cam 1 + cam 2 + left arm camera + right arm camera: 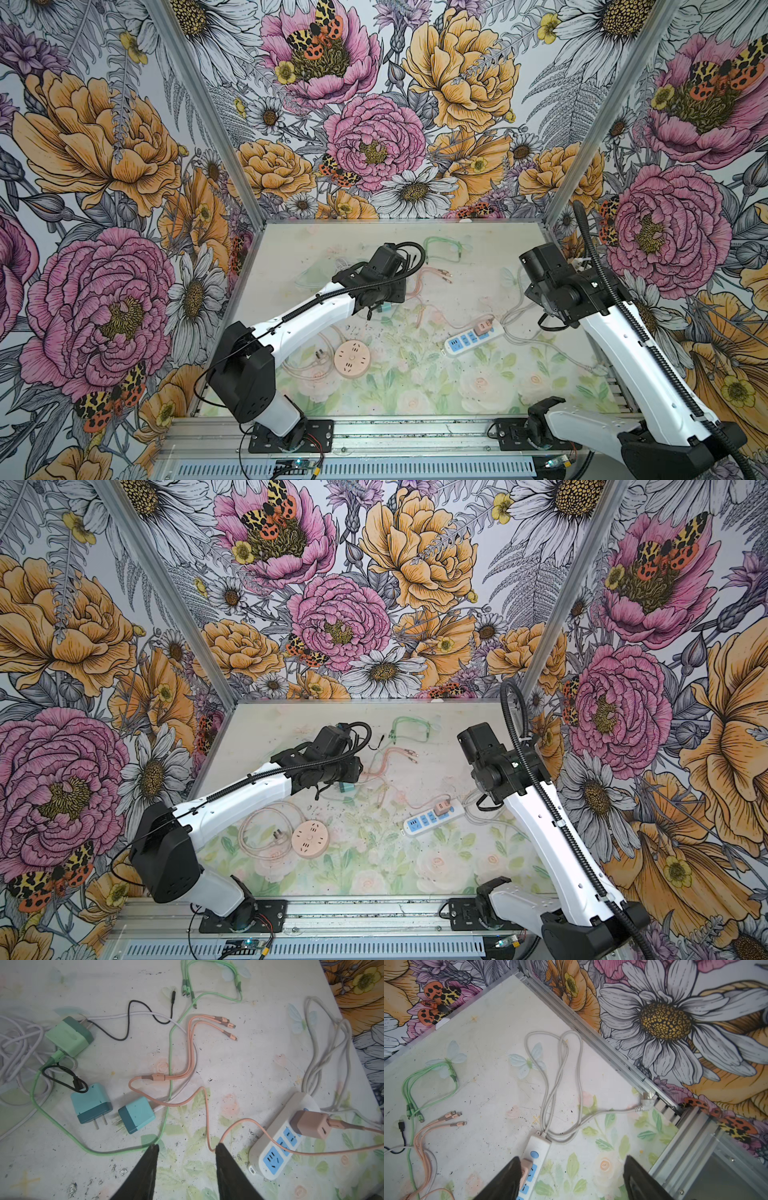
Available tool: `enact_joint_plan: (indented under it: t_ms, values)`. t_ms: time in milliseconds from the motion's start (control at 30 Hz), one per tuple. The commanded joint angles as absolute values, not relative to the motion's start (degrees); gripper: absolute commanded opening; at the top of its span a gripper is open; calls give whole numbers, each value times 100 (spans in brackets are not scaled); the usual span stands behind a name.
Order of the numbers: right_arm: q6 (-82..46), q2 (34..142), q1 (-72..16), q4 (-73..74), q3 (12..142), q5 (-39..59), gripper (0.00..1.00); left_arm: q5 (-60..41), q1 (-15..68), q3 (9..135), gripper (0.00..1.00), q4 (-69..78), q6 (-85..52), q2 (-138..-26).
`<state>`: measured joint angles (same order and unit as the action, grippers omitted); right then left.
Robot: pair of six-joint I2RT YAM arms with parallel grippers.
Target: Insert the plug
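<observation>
**Left gripper**: The fingers are standing partly apart and are gripping nothing; bare table is showing between them. The green cable is running up to one fingertip and the pink cable is looping at the other. Contact with either cable cannot be confirmed.

**Right gripper**: The fingers are spreading wide and are holding nothing. In the right wrist view one finger is overlapping the pink charger. Whether it is touching the charger cannot be told.

**Task items:**
- The pink charger is sitting plugged into the power strip at the end where the cord leaves it, as both top views are showing.
- Two blue chargers are lying loose just beside each other, prongs exposed, near the left gripper.
- The green charger is lying loose beyond them.

**Edges and room:**
- The power strip is lying on the right half of the table.
- Its white cord is looping toward the side rail, and the cord's plug is lying just beside that rail.
- The round socket is resting at the front left, near the left arm.
- Bare surface is showing between the round socket and the power strip.
</observation>
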<state>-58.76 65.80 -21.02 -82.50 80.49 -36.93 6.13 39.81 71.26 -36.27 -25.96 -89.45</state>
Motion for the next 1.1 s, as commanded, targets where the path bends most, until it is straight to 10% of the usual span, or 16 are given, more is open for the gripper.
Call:
enact_joint_plan:
  t_ms: [0,200,867,1067]
  values:
    - [-4669,6328,-2156,-7192,7893,-4075,81,762,3847,7234,48,-3849,-3076,-9025]
    - [-3752,5457,-2149,-5313,7015,-4065,99,611,3725,7302,49,-3838,-3288,-9386]
    - [-2865,5498,-1952,-4602,6531,-4344,100,11,3454,7827,48,-3172,-4457,-10863]
    - [-2853,5486,-1817,-4571,6434,-4261,100,-177,3487,8154,28,-2988,-4623,-11202]
